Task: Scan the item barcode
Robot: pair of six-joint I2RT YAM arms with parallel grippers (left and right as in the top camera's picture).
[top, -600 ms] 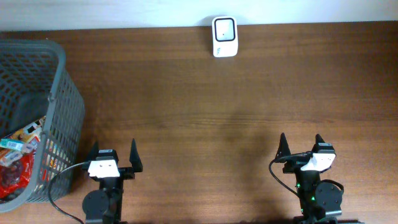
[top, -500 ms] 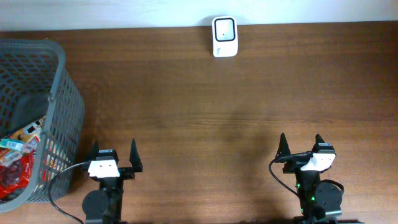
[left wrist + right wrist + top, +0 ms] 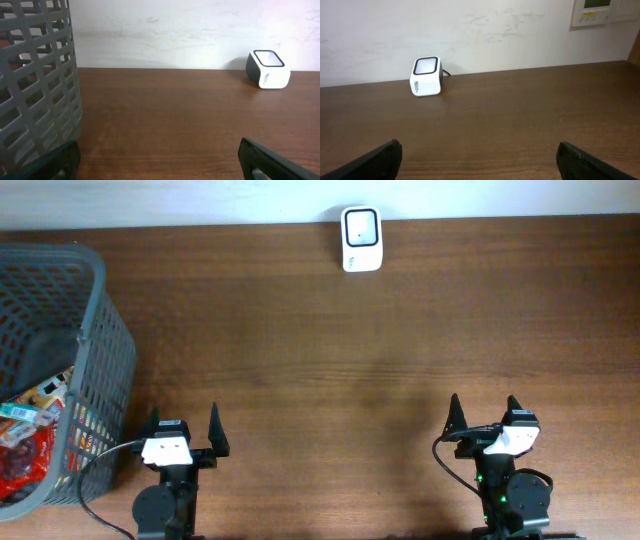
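Brown counter [image 3: 320,360]: items [image 3: 30,435] lie in basket [image 3: 103,300], scanner [image 3: 360,226] unused; left end effector [image 3: 183,420] and right end effector [image 3: 484,408] gape empty.

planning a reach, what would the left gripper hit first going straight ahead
The way looks free: the left gripper faces bare table up to the wall. The basket stands to its left, the scanner well to the right. Its left finger may pass the basket closely; depth is unclear.
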